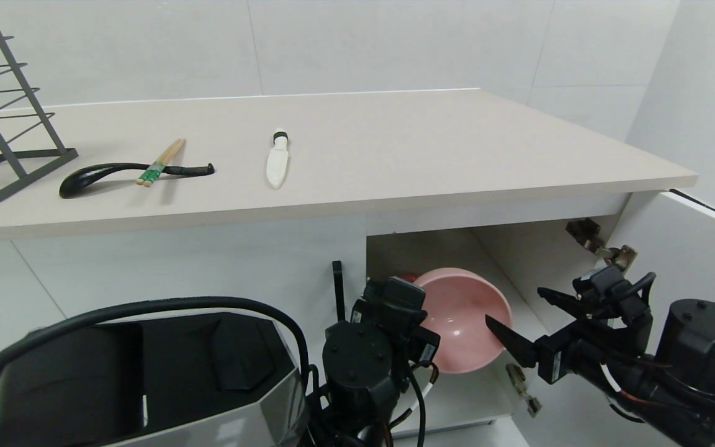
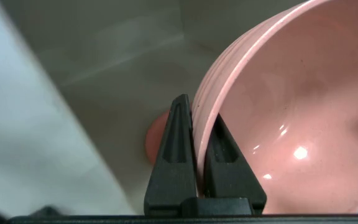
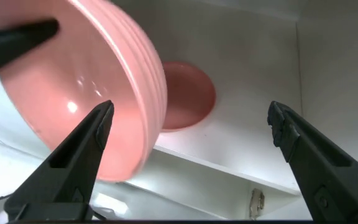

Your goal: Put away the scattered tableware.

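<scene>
A pale tabletop ran above an open cabinet. At the cabinet's mouth a pink bowl hung tilted, its rim pinched between the closed fingers of the left gripper. The right gripper sat beside it, fingers spread wide, empty. The bowl seemed mid-stowing. It likely needed lowering next to the small pink dish inside, clear of the side wall. A ladle, knife and chopsticks lay near the tabletop's front edge.
</scene>
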